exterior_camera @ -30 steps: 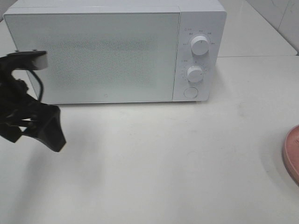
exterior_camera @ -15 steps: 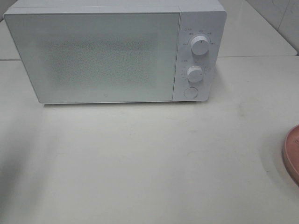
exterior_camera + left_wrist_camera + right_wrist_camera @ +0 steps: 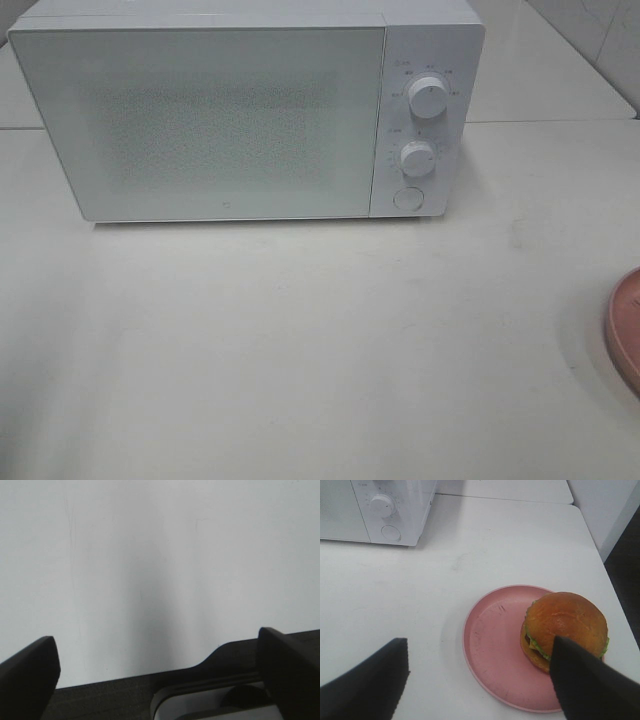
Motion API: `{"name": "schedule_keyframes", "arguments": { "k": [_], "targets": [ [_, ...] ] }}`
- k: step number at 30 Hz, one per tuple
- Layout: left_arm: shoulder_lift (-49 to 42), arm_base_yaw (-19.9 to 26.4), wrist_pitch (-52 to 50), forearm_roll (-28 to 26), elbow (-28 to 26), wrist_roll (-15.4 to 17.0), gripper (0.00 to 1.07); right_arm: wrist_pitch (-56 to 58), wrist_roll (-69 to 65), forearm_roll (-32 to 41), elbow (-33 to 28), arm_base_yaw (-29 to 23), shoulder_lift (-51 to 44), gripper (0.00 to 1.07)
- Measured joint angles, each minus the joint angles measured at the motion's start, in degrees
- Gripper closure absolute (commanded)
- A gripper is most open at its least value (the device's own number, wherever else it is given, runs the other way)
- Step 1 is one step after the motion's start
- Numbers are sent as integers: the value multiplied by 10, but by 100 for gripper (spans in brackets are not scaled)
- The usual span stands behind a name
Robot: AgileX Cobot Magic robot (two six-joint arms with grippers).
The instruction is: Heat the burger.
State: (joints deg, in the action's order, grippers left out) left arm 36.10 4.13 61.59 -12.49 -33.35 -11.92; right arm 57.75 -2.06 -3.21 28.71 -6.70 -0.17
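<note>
Two containers matter here: the microwave point(image 3: 245, 110) and the pink plate point(image 3: 502, 645). The microwave stands at the back of the white table point(image 3: 330, 340) with its door point(image 3: 210, 120) shut flush against the control panel, which carries two dials point(image 3: 428, 97) and a round button point(image 3: 407, 198) below them. What is inside cannot be told through the frosted door. The pink plate sits near the table's right edge, only its rim showing in the high view. The burger point(image 3: 565, 627) rests on the plate, set toward one side instead of the centre, bun up, lettuce showing at its edge.

Neither arm appears in the high view. The left gripper point(image 3: 160, 672) has its jaws spread wide with nothing between them, facing bare table surface near the table's edge. The right gripper point(image 3: 480, 680) hangs above the plate with jaws likewise apart and empty; one finger point(image 3: 585, 680) overlaps the burger in the wrist view, but contact cannot be confirmed.

Judged from the shut door and the withdrawn left arm, the task looks to be at its end, and no further step seems to be in hand. The round button is the probable release. Should the door need opening again, a square, brief press with a single fingertip is advised, keeping clear of the lower dial just above it. The door appears hinged on its left, so the space in front should be kept free for the swing. The burger, being soft and layered, should be taken gently or carried on its plate if moved again.
</note>
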Motion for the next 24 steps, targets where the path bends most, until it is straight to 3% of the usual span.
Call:
{"name": "schedule_keyframes", "arguments": {
  "k": [3,8,11,24],
  "targets": [
    [-56,0,-4,15,19,11,4,0,0,0,0,0,0,31],
    [-167,0,-2,49,34,65,4,0,0,0,0,0,0,31],
    [-226,0,-2,58,35,80,4,0,0,0,0,0,0,31],
    [-363,0,-2,73,35,83,4,0,0,0,0,0,0,31]
  ]
}}
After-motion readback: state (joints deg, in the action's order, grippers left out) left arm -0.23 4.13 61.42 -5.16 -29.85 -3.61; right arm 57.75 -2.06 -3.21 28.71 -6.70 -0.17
